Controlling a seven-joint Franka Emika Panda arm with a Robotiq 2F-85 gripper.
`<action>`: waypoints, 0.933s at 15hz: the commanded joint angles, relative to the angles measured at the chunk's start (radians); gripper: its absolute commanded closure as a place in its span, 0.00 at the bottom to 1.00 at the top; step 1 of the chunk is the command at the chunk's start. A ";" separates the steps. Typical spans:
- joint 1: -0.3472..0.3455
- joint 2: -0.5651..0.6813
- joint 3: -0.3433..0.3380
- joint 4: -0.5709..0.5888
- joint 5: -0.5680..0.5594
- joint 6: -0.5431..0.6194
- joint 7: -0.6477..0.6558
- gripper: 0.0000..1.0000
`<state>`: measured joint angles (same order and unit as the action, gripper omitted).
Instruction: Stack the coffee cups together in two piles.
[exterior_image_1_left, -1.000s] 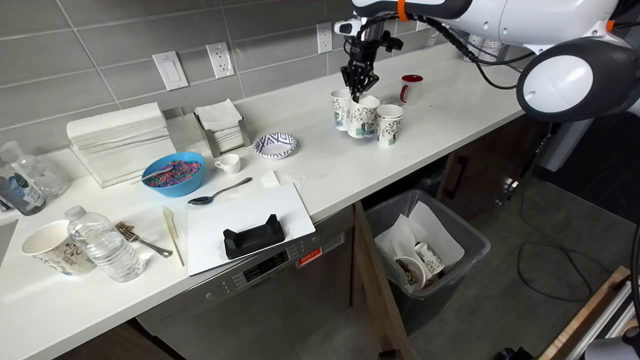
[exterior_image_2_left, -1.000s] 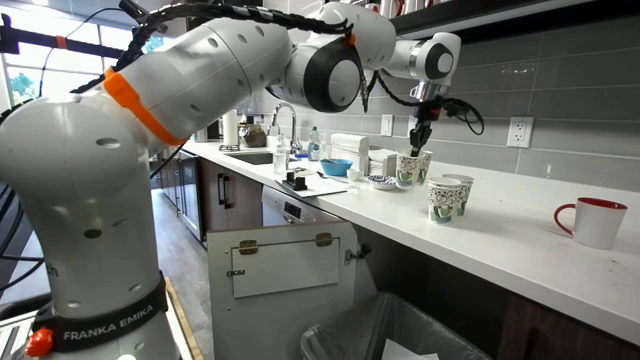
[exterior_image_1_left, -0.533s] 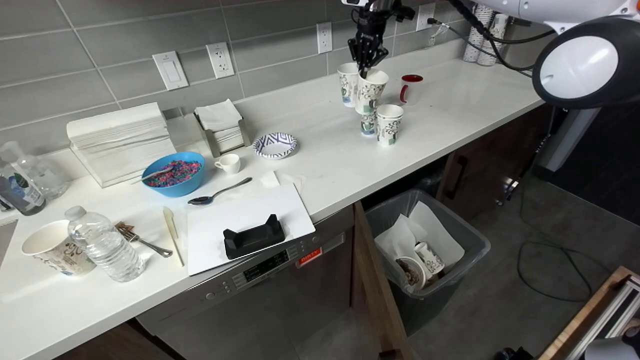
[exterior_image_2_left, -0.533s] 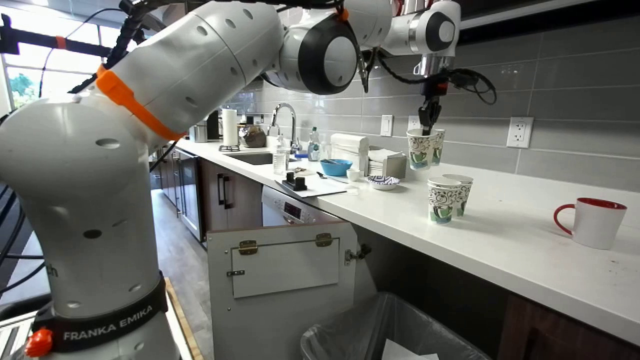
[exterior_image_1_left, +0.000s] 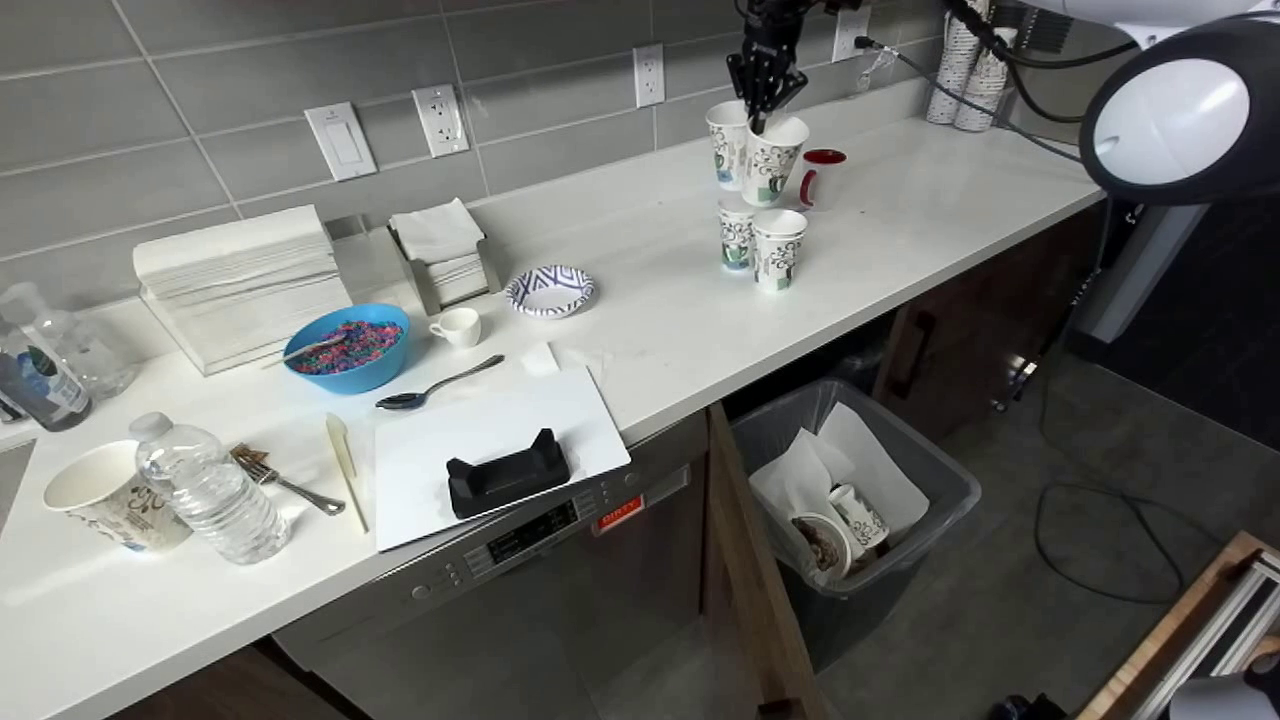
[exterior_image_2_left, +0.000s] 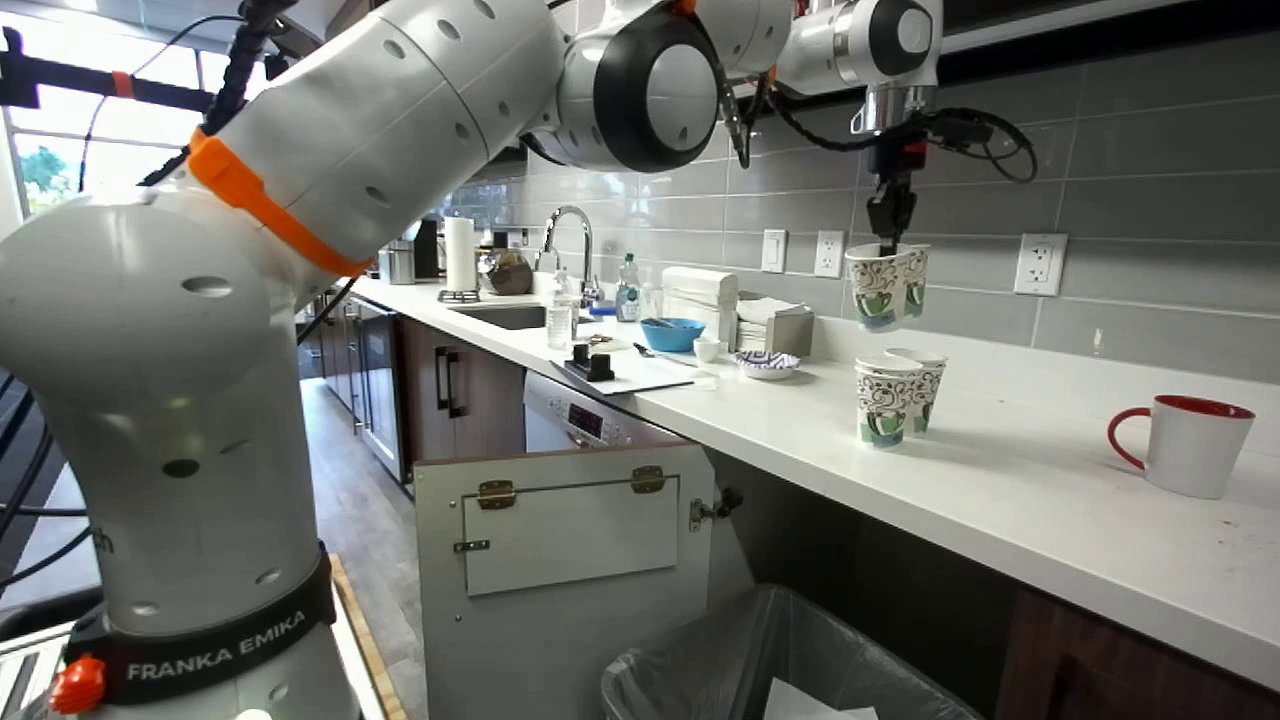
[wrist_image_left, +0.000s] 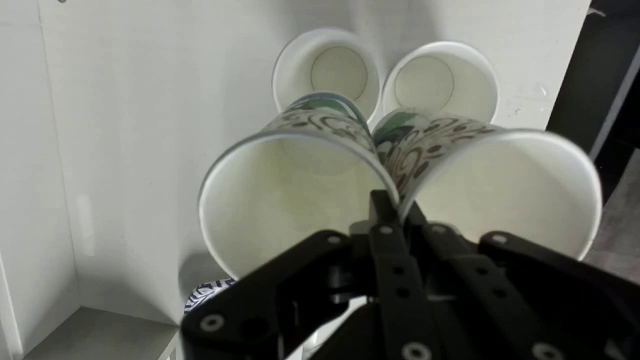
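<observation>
My gripper (exterior_image_1_left: 760, 122) is shut on the adjoining rims of two white patterned coffee cups, one finger inside each, as the wrist view (wrist_image_left: 401, 212) shows. The held cups (exterior_image_1_left: 727, 150) (exterior_image_1_left: 772, 168) hang in the air side by side, mouths up and tilted slightly apart. In both exterior views they are above the counter, higher than two standing cups. The nearer standing cup (exterior_image_2_left: 886, 408) shows a double rim, like a nested pile. The other standing cup (exterior_image_2_left: 929, 388) is close beside it. In the wrist view both standing cups (wrist_image_left: 327, 70) (wrist_image_left: 441, 82) show open mouths beyond the held ones.
A red-and-white mug (exterior_image_1_left: 823, 182) stands on the counter past the cups. A patterned bowl (exterior_image_1_left: 550, 292), napkin holder (exterior_image_1_left: 447, 260) and blue bowl (exterior_image_1_left: 350, 350) are along the wall. Tall cup stacks (exterior_image_1_left: 965, 70) stand far back. An open bin (exterior_image_1_left: 960, 490) is below the counter edge.
My gripper has lifted the two held cups off the counter level and carried them rightward in both exterior views, nearer to above the standing cups. The standing cups have not moved.
</observation>
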<state>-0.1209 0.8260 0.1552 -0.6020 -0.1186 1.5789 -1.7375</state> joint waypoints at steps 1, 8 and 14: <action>-0.017 -0.003 -0.012 -0.007 -0.011 -0.027 -0.035 0.99; -0.037 0.009 -0.006 -0.012 -0.001 -0.025 -0.070 0.99; -0.038 0.025 -0.006 -0.013 0.002 -0.023 -0.086 0.99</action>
<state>-0.1525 0.8435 0.1465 -0.6137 -0.1186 1.5694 -1.7979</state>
